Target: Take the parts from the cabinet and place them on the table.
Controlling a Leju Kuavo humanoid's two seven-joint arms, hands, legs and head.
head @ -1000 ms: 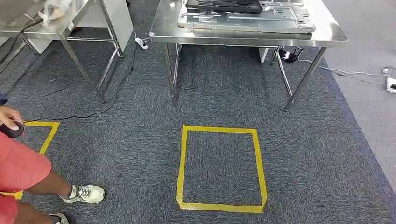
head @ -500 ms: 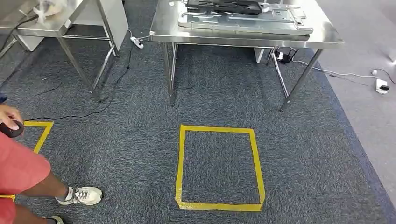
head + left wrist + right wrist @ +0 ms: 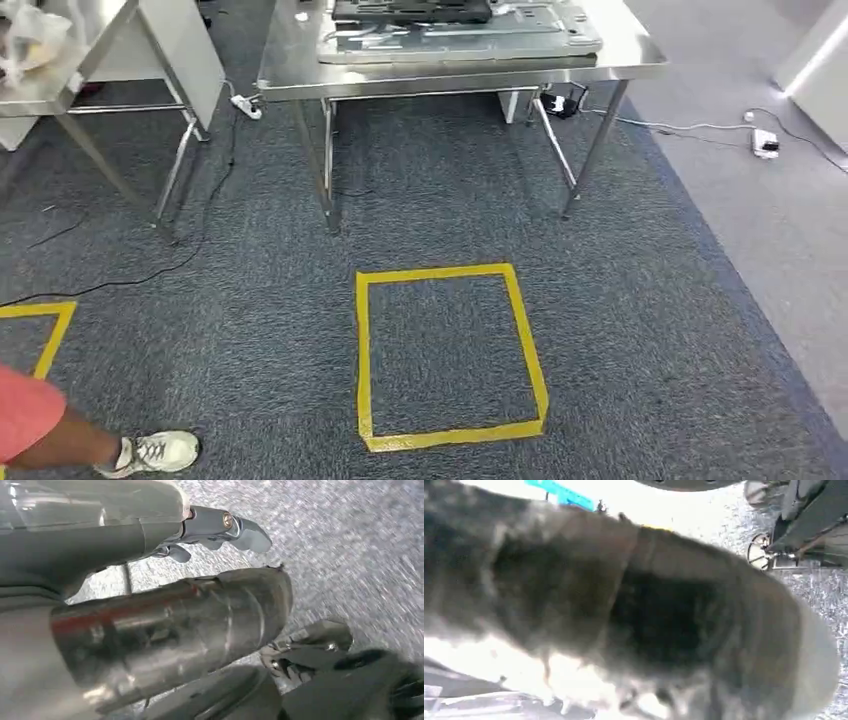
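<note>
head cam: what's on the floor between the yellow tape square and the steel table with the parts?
Bare dark carpet. In the head view nothing lies between the yellow tape square and the steel table; its front legs stand just beyond that stretch.

We record a counter (image 3: pixel 640 62) of brushed stainless steel, its top smooth and semi-glossy, its legs plain bright metal. On it lies a pressed sheet-metal part (image 3: pixel 520 35), dull grey, beneath a matt black part (image 3: pixel 410 10). The floor (image 3: pixel 250 300) is dark blue-grey carpet, rough and matt, marked with a square of glossy yellow tape (image 3: pixel 365 350). A second steel counter (image 3: pixel 60 85) carries a crinkled clear plastic bag (image 3: pixel 30 40). The left hand (image 3: pixel 225 527) shows smooth grey plastic with polished metal fittings, against a shiny, scuffed metal part (image 3: pixel 190 625).
</note>
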